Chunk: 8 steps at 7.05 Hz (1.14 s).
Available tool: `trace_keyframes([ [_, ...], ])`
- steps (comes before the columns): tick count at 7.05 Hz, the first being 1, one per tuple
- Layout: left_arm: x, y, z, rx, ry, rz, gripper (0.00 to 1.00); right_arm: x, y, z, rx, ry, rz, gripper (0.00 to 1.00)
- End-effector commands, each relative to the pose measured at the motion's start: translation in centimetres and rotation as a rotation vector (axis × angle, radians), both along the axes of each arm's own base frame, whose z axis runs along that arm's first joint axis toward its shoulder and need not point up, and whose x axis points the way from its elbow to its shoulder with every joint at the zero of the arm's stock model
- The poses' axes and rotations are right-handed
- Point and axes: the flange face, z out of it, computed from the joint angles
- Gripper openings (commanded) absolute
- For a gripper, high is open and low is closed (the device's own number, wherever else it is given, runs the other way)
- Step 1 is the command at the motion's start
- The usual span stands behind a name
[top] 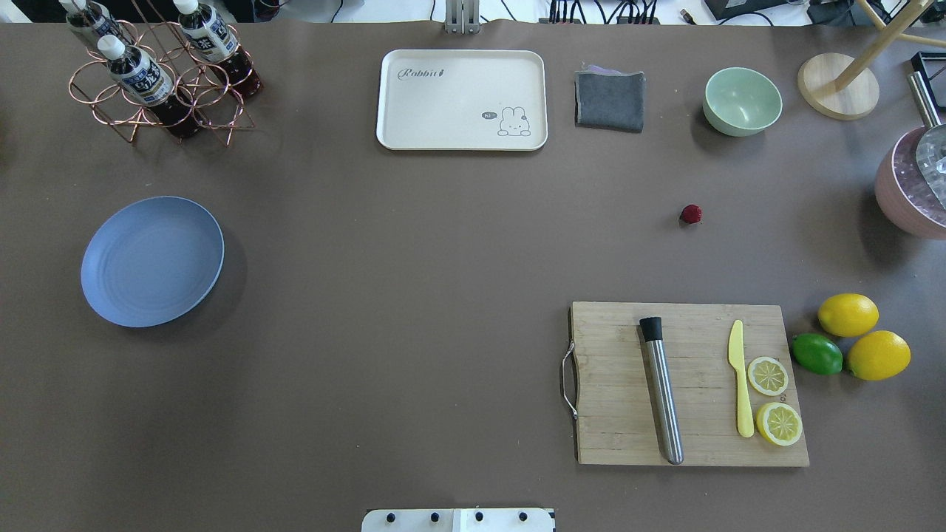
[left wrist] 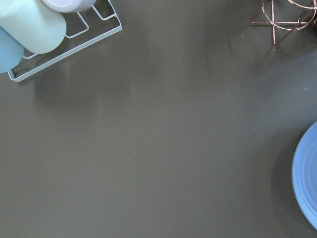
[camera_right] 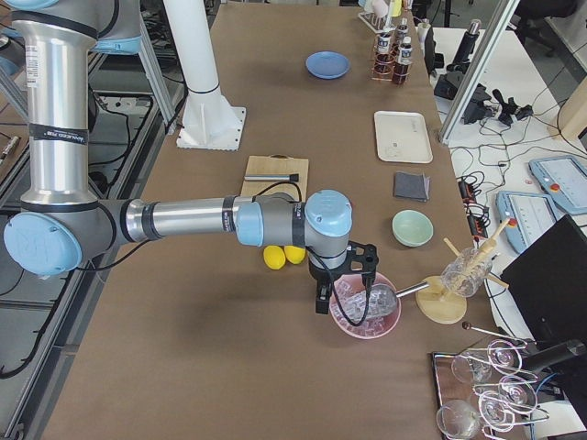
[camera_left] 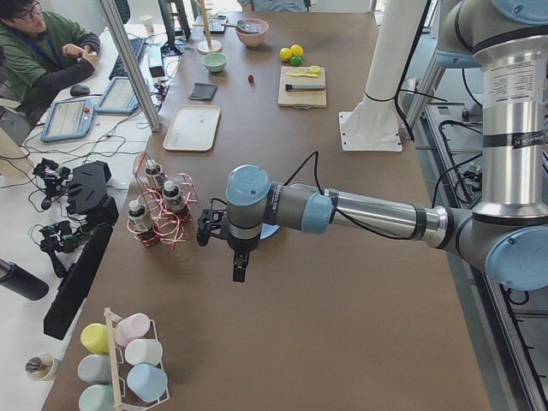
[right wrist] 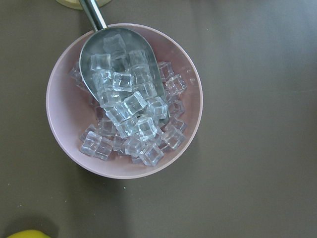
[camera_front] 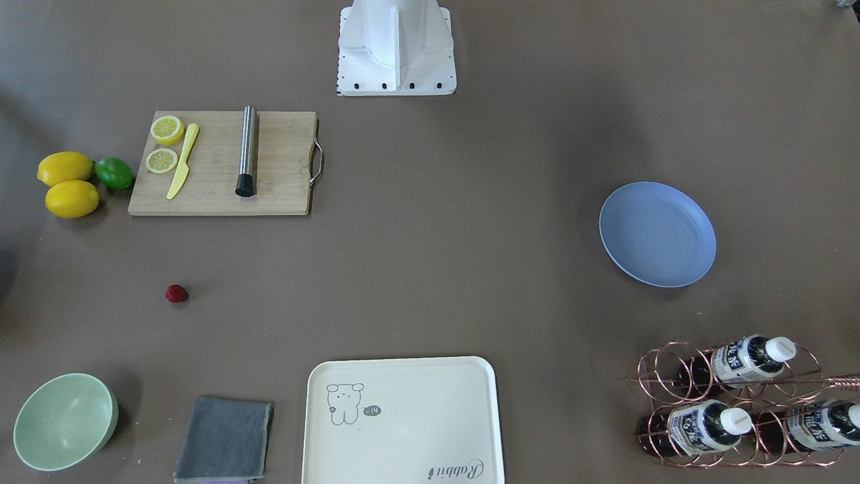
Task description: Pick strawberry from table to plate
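The strawberry (camera_front: 177,294) (top: 691,214), small and dark red, lies alone on the brown table (top: 414,244), between the green bowl and the cutting board. The blue plate (camera_front: 657,234) (top: 152,261) sits bare on the opposite half of the table; its rim (left wrist: 308,183) shows at the left wrist view's right edge. My left gripper (camera_left: 239,272) hangs over the table beside the plate, far from the berry. My right gripper (camera_right: 344,307) hovers above a pink bowl of ice. Both show only in the side views, so I cannot tell whether they are open or shut.
A wooden cutting board (top: 687,384) holds a muddler, a yellow knife and lemon slices, with two lemons (top: 861,336) and a lime beside it. A cream tray (top: 462,100), grey cloth (top: 610,100), green bowl (top: 742,100), bottle rack (top: 159,74) and ice bowl (right wrist: 124,99) ring the table.
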Motion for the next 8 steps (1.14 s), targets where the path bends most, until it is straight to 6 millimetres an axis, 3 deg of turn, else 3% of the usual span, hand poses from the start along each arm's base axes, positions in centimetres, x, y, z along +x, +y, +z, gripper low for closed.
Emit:
trace_keyframes([
  [1,-0.01,-0.01,0.0,0.001,-0.001,0.0,0.98,-0.01,-0.05,-0.02,-0.001,-0.001,0.0,1.0],
  [6,-0.01,0.0,0.02,0.0,-0.001,0.0,0.98,-0.38,0.62,0.35,-0.009,-0.049,-0.005,1.0],
  [8,-0.02,-0.02,0.62,-0.01,-0.003,0.001,0.98,-0.45,0.02,-0.58,0.004,-0.062,-0.003,1.0],
])
